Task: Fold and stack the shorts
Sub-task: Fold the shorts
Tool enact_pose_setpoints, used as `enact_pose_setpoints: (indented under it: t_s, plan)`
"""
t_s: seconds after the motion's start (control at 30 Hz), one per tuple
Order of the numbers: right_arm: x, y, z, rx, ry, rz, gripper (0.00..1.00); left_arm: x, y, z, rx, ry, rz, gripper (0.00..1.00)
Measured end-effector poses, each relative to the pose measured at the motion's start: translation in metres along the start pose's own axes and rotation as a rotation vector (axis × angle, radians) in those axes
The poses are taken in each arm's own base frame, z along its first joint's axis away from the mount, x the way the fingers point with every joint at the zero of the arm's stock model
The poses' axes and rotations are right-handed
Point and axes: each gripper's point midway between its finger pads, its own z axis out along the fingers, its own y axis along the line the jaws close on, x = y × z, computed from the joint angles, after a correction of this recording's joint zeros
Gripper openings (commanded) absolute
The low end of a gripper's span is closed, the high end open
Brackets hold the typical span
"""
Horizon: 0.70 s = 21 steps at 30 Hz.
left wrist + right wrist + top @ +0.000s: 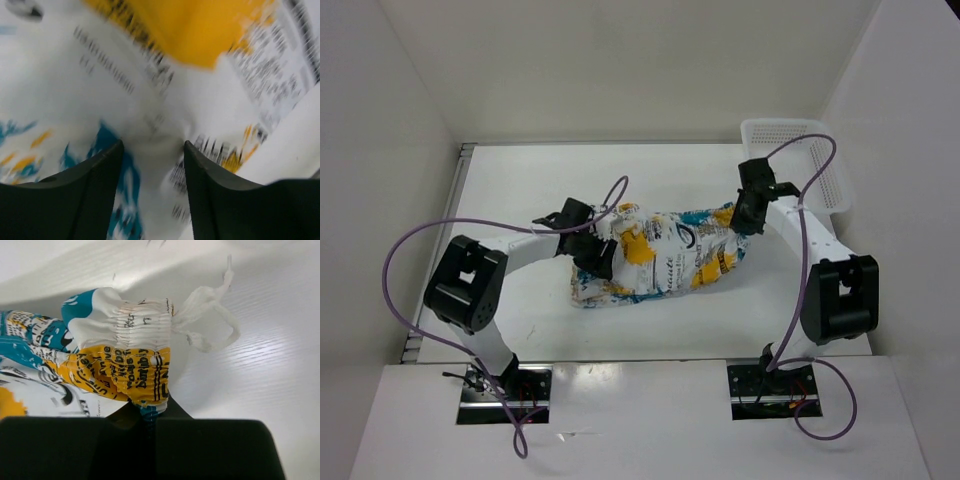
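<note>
The shorts (670, 258), white with teal and yellow-orange blotches and black lettering, lie bunched mid-table, stretched between my two grippers. My left gripper (592, 243) is at their left end. In the left wrist view its fingers (100, 190) stand partly closed with the shorts' fabric (200, 30) loose beneath them; that view is blurred. My right gripper (748, 214) is at their right end. In the right wrist view it (150, 412) is shut on the gathered waistband of the shorts (120, 365). The white drawstring (210, 315) hangs loose over the table.
A white plastic mesh basket (800, 160) stands at the back right, just behind the right arm. White walls close in the table at the back and both sides. Purple cables loop off both arms.
</note>
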Motion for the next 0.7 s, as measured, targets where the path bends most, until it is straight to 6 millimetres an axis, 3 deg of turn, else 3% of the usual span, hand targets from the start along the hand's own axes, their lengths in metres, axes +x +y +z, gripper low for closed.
enact_pose_setpoints:
  t_s: [0.07, 0.13, 0.2, 0.27, 0.33, 0.43, 0.57, 0.7]
  plan:
    - [-0.016, -0.001, -0.017, 0.014, -0.034, -0.009, 0.0, 0.006, 0.0, -0.009, -0.016, 0.045, -0.022, 0.62]
    - [-0.036, 0.003, -0.032, 0.011, -0.079, -0.013, 0.0, 0.001, 0.013, -0.023, -0.057, 0.046, -0.058, 0.64]
    - [-0.054, 0.009, -0.046, -0.001, -0.127, -0.01, 0.0, -0.009, 0.035, -0.04, -0.105, 0.013, -0.108, 0.64]
    - [-0.067, 0.014, -0.057, -0.011, -0.158, -0.009, 0.0, -0.014, 0.059, -0.052, -0.147, -0.024, -0.159, 0.56]
    - [-0.073, 0.019, -0.066, -0.018, -0.178, -0.014, 0.0, -0.011, 0.08, -0.06, -0.18, -0.041, -0.206, 0.54]
    - [-0.073, 0.032, -0.075, -0.03, -0.184, -0.041, 0.0, -0.005, 0.088, -0.056, -0.185, -0.042, -0.222, 0.51]
    - [-0.065, 0.055, -0.076, -0.052, -0.168, -0.086, 0.0, -0.001, 0.088, -0.034, -0.149, -0.025, -0.219, 0.45]
    - [-0.058, 0.074, -0.068, -0.058, -0.136, -0.111, 0.0, -0.012, 0.086, -0.029, -0.112, -0.066, -0.198, 0.44]
